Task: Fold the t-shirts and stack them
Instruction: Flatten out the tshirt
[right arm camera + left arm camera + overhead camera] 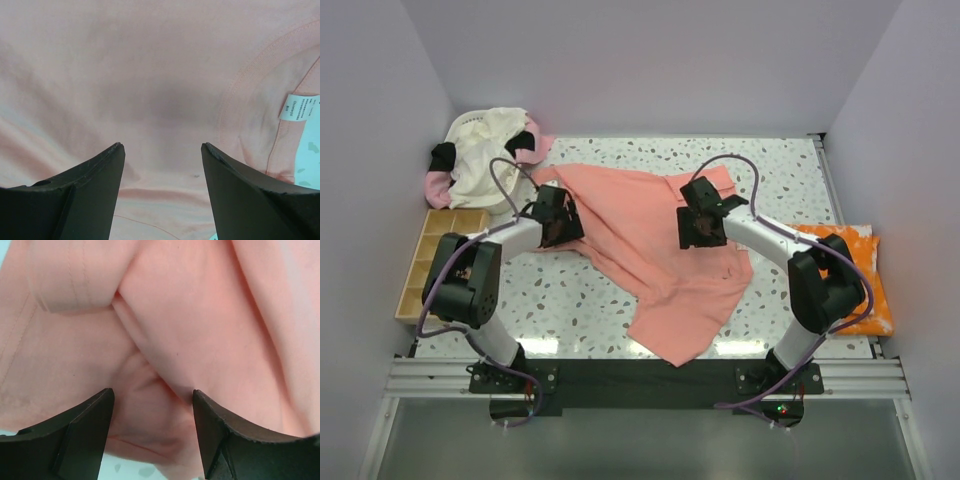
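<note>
Salmon-pink t-shirt (pixel 640 225) lies rumpled, neck label (pixel 299 107) showing, beneath left claw (pixel 152 391) and right claw (pixel 162 145), both part open.

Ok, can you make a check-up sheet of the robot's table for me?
Surface: white table with grey speckles.
Job's things: salmon-pink cloth t-shirt, crumpled, mid-table; folded orange white-splotched t-shirt, right edge; heap of cream and pink cloth, far-left corner.
Clutter: wooden compartment tray, left edge.
Grippers: left pincer and right pincer open above the salmon-pink t-shirt, holding nothing.
Cables: purple cable looped on each arm.
Surroundings: plain pale walls; metal rail in front.
</note>
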Controlling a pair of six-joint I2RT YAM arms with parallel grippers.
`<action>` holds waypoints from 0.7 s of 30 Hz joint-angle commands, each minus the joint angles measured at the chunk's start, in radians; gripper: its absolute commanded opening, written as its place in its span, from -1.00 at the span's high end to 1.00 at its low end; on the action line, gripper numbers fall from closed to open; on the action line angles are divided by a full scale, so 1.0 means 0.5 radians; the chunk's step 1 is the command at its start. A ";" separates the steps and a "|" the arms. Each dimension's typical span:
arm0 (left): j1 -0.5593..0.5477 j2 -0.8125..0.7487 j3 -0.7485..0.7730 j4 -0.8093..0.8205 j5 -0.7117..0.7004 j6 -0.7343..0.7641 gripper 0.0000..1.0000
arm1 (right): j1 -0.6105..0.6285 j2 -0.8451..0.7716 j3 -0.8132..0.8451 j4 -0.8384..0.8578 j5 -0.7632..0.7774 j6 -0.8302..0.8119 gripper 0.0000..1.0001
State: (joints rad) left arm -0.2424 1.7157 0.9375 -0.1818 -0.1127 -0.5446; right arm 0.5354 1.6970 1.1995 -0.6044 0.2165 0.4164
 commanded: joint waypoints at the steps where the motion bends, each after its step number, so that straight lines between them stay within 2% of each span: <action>1: 0.009 -0.206 -0.346 -0.235 0.096 -0.297 -0.40 | -0.055 -0.065 -0.031 0.034 -0.003 -0.063 -0.35; 5: 0.009 -0.513 -0.678 -0.259 0.216 -0.469 -0.40 | -0.071 -0.053 -0.052 0.046 -0.016 -0.084 -0.35; 8: 0.006 -0.786 -0.749 -0.409 0.177 -0.509 -0.40 | -0.080 -0.041 -0.061 0.046 -0.031 -0.096 -0.35; 13: 0.003 -1.084 -0.789 -0.755 0.072 -0.531 -0.43 | -0.089 -0.041 -0.089 0.052 -0.056 -0.112 -0.35; 15: -0.021 -1.195 -0.792 -0.775 0.127 -0.561 -0.43 | -0.092 -0.050 -0.113 0.058 -0.059 -0.115 -0.35; 21: -0.018 -1.425 -0.633 -1.164 0.072 -0.589 -0.43 | -0.101 -0.123 -0.181 0.049 -0.065 -0.109 -0.35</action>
State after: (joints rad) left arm -0.2489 1.0821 0.5503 -0.6003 -0.0536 -0.8124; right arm 0.4938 1.6966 1.1305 -0.5945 0.1905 0.3744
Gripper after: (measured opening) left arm 0.714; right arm 0.673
